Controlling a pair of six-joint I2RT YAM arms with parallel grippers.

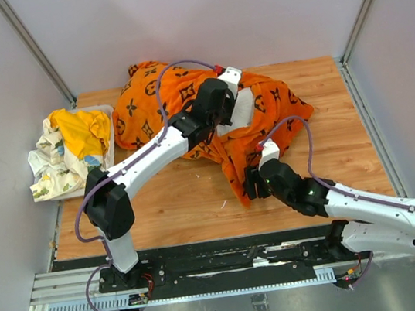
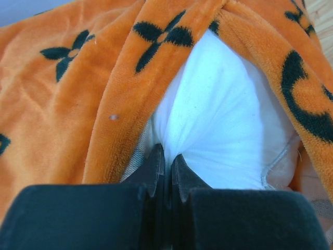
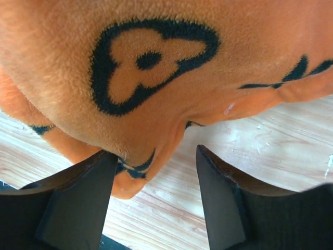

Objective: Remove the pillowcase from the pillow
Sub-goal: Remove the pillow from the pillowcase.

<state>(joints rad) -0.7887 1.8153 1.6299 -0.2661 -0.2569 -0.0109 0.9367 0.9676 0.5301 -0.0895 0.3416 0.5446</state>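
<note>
The orange pillowcase [image 1: 146, 110] with black motifs lies bunched at the back middle of the wooden table. Its opening faces right, and the white pillow [image 1: 244, 108] shows through it. My left gripper [image 1: 224, 100] reaches into that opening and is shut on a pinch of the pillow's white fabric [image 2: 218, 120], with orange pillowcase [image 2: 62, 104] folds on both sides. My right gripper [image 1: 254, 184] is low at the pillowcase's near hanging corner. In the right wrist view it [image 3: 154, 153] stands open, the corner of the pillowcase [image 3: 156, 62] lies between the jaws, against the left finger [image 3: 88, 192].
A white tray [image 1: 108, 109] at the left holds a yellow cloth [image 1: 83, 131] and a white floral-print cloth [image 1: 49, 170]. Bare wooden table [image 1: 341, 159] lies between the arms. Grey walls close in the sides and back. A metal rail [image 1: 209, 269] runs along the near edge.
</note>
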